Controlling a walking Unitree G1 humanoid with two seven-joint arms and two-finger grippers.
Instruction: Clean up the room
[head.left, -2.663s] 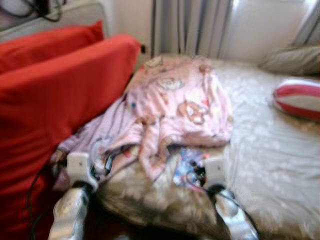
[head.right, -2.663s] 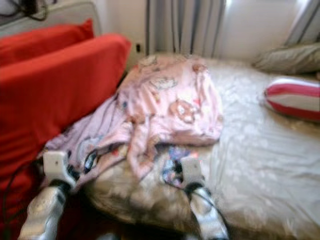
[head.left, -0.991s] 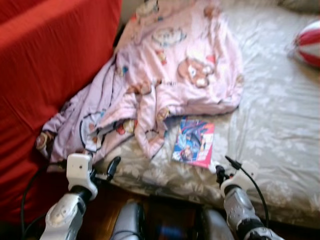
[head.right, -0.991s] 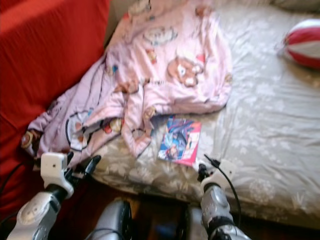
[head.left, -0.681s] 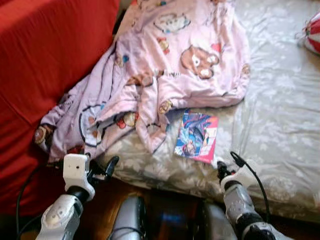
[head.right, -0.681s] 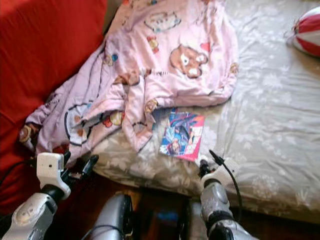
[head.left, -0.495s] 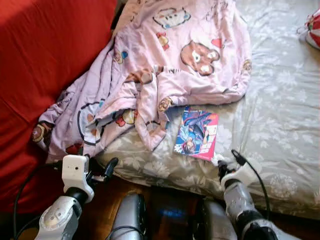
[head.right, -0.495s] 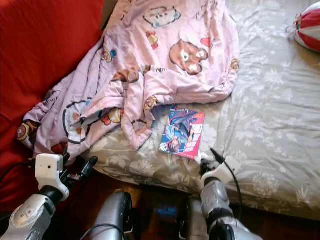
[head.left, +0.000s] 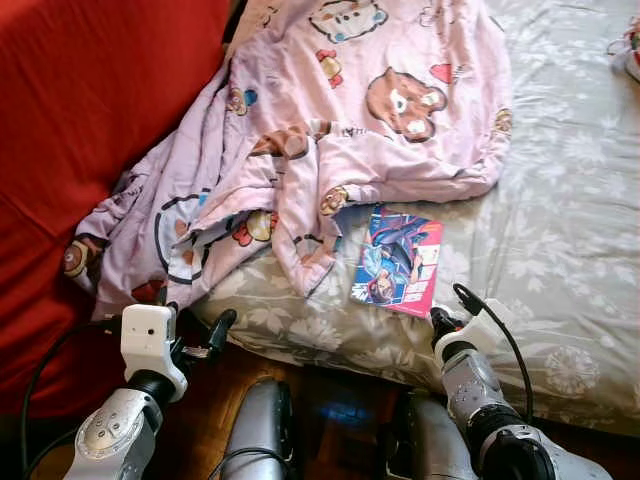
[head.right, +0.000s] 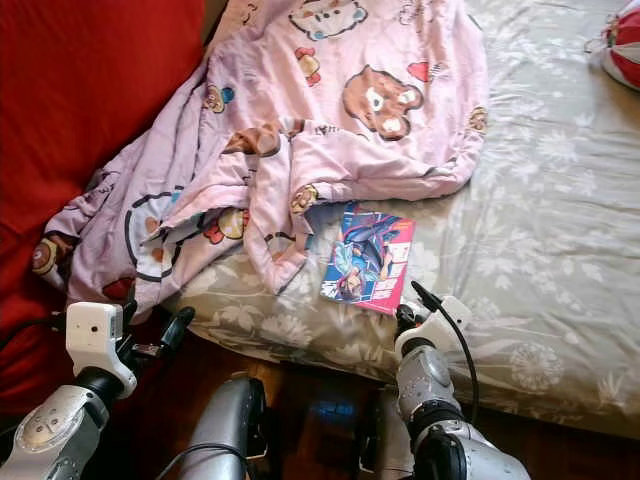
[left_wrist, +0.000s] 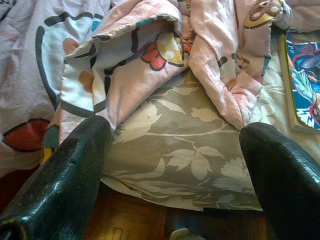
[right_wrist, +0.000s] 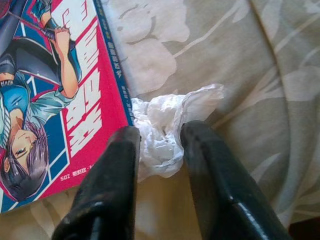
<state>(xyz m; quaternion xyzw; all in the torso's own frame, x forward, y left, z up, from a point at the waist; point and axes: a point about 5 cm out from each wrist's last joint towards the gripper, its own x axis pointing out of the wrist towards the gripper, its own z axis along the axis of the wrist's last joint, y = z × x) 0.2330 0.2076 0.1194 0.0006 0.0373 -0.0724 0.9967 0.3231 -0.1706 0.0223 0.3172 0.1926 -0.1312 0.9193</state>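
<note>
Right gripper (right_wrist: 160, 150) sits at the bed's near edge, its two black fingers narrowly parted with a crumpled white tissue (right_wrist: 167, 125) between them; we cannot tell whether they yet pinch it. That tissue lies on the grey floral bedsheet (head.left: 560, 250), touching the near corner of a comic book (head.left: 398, 261). From the right wrist the book is at about 11 o'clock, its long axis running away from us up the bed. We judge the tissue the first pick, and the right arm plainly nearer. Our left gripper (left_wrist: 175, 165) hangs wide open and empty by the mattress corner, the pink cartoon blanket (head.left: 330, 120) at its 12 o'clock, red sofa cushion (head.left: 90, 120) beside it.
</note>
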